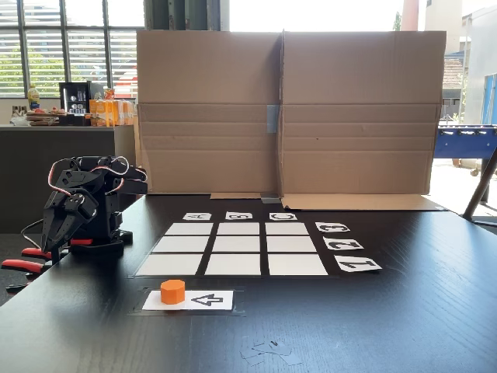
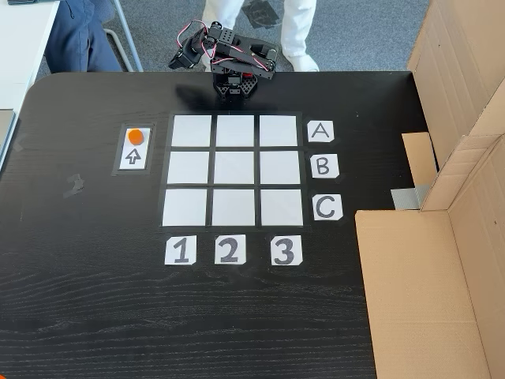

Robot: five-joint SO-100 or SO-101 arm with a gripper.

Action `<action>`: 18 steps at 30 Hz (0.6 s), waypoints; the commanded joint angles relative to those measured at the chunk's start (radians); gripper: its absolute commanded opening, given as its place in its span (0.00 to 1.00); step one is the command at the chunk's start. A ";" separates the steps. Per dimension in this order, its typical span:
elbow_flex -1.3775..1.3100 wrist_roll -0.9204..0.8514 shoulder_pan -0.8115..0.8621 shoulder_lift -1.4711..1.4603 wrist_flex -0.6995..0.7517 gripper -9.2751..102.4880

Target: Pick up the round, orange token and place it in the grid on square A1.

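A black wood-grain tabletop (image 1: pixel 404 311) is set in a bright, daylit room with a cardboard screen behind it.

The opened-out cardboard box (image 1: pixel 287 113) is stood along the far edge of the tabletop, its flaps lying flat on the surface; large louvred windows (image 1: pixel 70 47) are seen at the back left — strong daylight is let in there and at the upper right. A dark counter (image 1: pixel 54 155) carrying bottles and small items is placed below the windows. A grey carpeted floor (image 2: pixel 355 31) is shown past the tabletop's edge, and a pale desk corner (image 2: pixel 20 39) is seen at the left.

Labels A, B, C (image 2: pixel 320 166) and 1, 2, 3 (image 2: pixel 228 250) beside the grid (image 2: pixel 233 170)
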 commanded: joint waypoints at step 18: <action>-0.018 -0.044 0.032 -0.020 -0.023 0.22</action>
